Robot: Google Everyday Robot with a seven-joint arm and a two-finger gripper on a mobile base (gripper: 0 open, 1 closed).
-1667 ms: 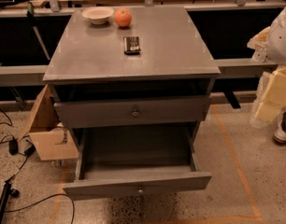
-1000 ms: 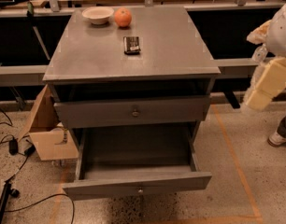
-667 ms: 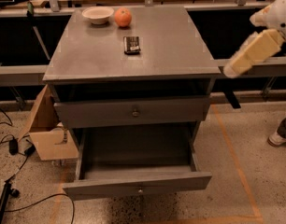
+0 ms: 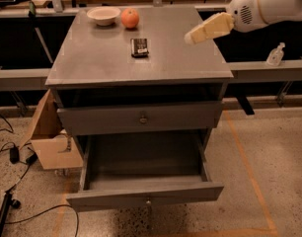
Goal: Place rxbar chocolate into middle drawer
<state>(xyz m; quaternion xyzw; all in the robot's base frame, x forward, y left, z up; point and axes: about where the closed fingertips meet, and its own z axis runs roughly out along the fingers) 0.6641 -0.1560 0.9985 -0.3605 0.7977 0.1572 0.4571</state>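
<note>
The rxbar chocolate (image 4: pixel 139 47) lies flat in its black wrapper on the grey cabinet top (image 4: pixel 101 58), near the middle. The middle drawer (image 4: pixel 146 169) is pulled out wide below, and its inside shows nothing in it. Its knobbed front (image 4: pixel 148 200) faces the camera. My gripper (image 4: pixel 193 36) reaches in from the upper right on a white arm (image 4: pixel 269 4). It hovers above the right part of the cabinet top, roughly a hand's width right of the bar and not touching it.
An orange (image 4: pixel 130 18) and a white bowl (image 4: pixel 103 15) stand at the back of the top. A shut knobbed drawer front (image 4: pixel 141 117) sits above the open drawer. A cardboard box (image 4: pixel 47 139) and cables (image 4: pixel 13 154) are at the left, and a small bottle (image 4: pixel 275 55) is at the right.
The arm swung to the left, from beside the cabinet's right side to above the right part of the top. The bar and the drawers have not moved.
</note>
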